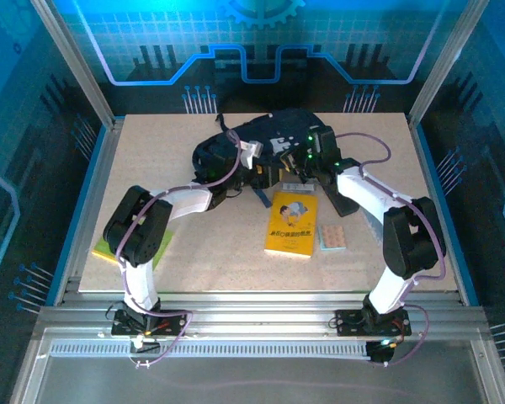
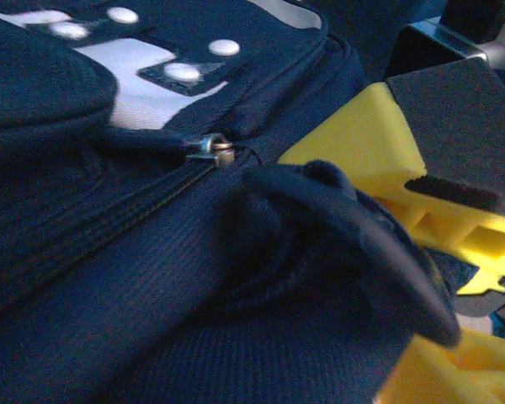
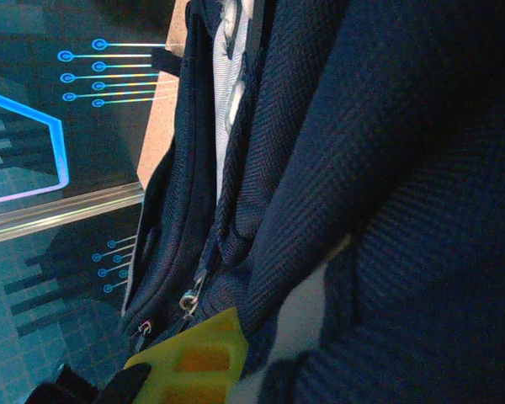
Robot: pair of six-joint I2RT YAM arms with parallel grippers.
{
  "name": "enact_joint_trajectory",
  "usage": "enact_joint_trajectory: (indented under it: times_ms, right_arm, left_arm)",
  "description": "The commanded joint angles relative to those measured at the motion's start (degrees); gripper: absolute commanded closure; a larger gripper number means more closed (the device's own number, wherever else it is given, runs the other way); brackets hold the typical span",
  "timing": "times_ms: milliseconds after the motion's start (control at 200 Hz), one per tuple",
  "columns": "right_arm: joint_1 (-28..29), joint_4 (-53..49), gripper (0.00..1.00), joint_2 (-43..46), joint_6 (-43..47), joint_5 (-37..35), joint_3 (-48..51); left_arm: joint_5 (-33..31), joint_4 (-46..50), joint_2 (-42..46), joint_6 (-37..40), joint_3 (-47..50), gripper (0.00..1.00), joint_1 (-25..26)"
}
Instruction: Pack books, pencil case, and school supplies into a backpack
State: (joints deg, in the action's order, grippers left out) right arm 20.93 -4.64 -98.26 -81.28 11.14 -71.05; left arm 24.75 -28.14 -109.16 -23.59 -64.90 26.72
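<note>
Left wrist: we judge the backpack (image 2: 151,278) soft and limp, best taken by a fold of its fabric. Left gripper (image 2: 438,295) straddles a fold, hold unclear; right gripper (image 1: 301,166) closed.

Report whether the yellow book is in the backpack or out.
Out: the yellow book lies flat on the table, just in front of the backpack.

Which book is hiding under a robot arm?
The green book, peeking out beneath the left arm. The yellow book lies fully uncovered.
</note>
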Motion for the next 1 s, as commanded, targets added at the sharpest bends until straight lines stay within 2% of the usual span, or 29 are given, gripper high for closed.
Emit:
enact_joint_trajectory:
  times_ms: [0, 80, 280, 355, 430, 505, 710, 780, 810, 996]
  right_arm:
    - [1.07, 2.78, 1.00, 0.76, -1.87, 8.65, -1.14]
    - [0.71, 5.38, 1.00, 0.13, -3.74, 9.90, -0.09]
    - [-0.51, 5.48, 1.00, 0.27, -3.48, 9.41, 1.55]
    - [-1.27, 4.23, 1.00, 0.66, -1.81, 8.53, 1.49]
    - [-1.85, 3.12, 1.00, 0.90, -0.15, 7.81, 1.26]
    - [-2.10, 3.06, 1.00, 1.13, 0.63, 7.64, 1.26]
    - [-2.12, 3.76, 1.00, -0.02, 1.03, 8.91, 1.10]
    - [-2.21, 4.04, 1.00, -0.34, 1.37, 9.32, 1.10]
    - [-2.21, 4.08, 1.00, -0.42, 1.55, 9.35, 1.10]
    - [-2.36, 4.00, 1.00, -1.10, 2.92, 9.82, 0.67]
  left_arm:
    - [6.77, -7.34, -1.83, -1.67, -4.28, 0.30, -0.45]
    - [6.80, -8.97, -2.27, -2.69, -3.94, 0.32, -0.56]
    - [6.62, -10.53, -1.15, -4.11, -2.36, 0.49, -1.66]
    - [5.58, -9.80, 0.39, -3.75, -1.43, 0.49, -2.07]
    - [3.79, -8.25, 2.02, -2.44, -0.28, 0.43, -2.52]
    - [3.39, -6.71, 2.88, -1.51, 0.00, 0.43, -2.92]
    - [3.14, -5.60, 3.38, -1.11, -0.39, 0.59, -3.23]
    - [2.77, -5.97, 3.80, -1.43, 0.23, 0.71, -3.54]
    - [2.62, -6.05, 3.95, -1.38, 0.41, 0.73, -3.60]
    - [2.44, -3.56, 4.89, 0.01, -0.03, 0.69, -3.68]
